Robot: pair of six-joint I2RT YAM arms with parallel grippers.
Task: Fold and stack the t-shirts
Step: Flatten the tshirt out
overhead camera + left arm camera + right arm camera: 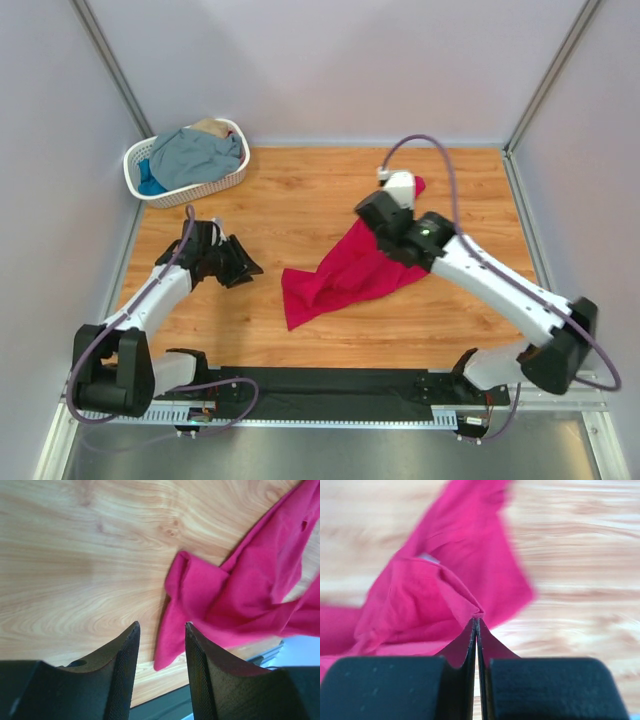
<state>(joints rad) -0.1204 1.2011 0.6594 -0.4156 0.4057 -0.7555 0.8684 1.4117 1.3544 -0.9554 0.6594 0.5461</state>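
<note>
The crimson-pink t-shirt (345, 272) lies crumpled at mid table, one end lifted toward the back right. My right gripper (372, 212) is shut on a pinch of its cloth (478, 614) and holds that part above the wood. My left gripper (247, 268) is open and empty, low over the table just left of the shirt's near corner (170, 655). A grey-blue t-shirt (196, 155), a bright blue one (150, 183) and a tan one (210, 127) lie heaped in the white basket.
The white lattice basket (160, 193) stands at the back left corner. Grey walls close in the table on three sides. A black rail (330, 383) runs along the near edge between the arm bases.
</note>
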